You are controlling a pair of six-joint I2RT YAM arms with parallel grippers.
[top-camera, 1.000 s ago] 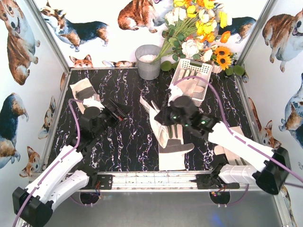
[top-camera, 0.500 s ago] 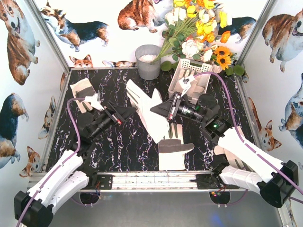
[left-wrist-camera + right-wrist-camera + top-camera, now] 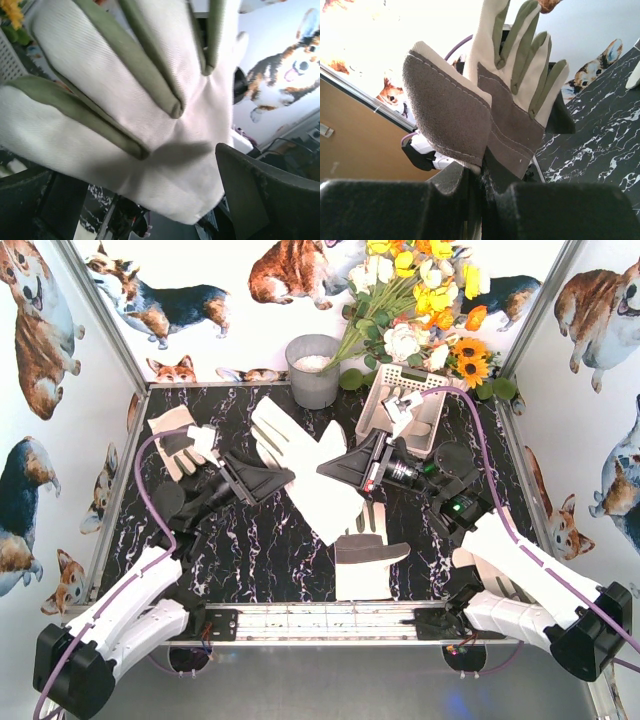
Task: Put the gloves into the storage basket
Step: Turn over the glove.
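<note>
My right gripper (image 3: 352,468) is shut on the cuff of a cream glove with grey panels (image 3: 308,472) and holds it in the air over the middle of the table, fingers pointing to the far left. In the right wrist view the glove (image 3: 485,100) stands up from the closed gripper (image 3: 487,186). My left gripper (image 3: 268,480) is open, right against the glove's finger end. That glove (image 3: 130,100) fills the left wrist view, in front of the spread gripper (image 3: 145,202). The white storage basket (image 3: 432,433) holds one glove (image 3: 398,408). More gloves lie on the table, near the front (image 3: 365,560), at the far left (image 3: 178,438) and at the front right.
A grey metal bucket (image 3: 313,370) stands at the back left of the basket. A bunch of artificial flowers (image 3: 420,310) hangs over the basket's far end. Corgi-print walls close in the table on three sides.
My right gripper has lifted the glove off the table and swung it up and to the left. My left gripper has moved right, up to the glove's fingers.
</note>
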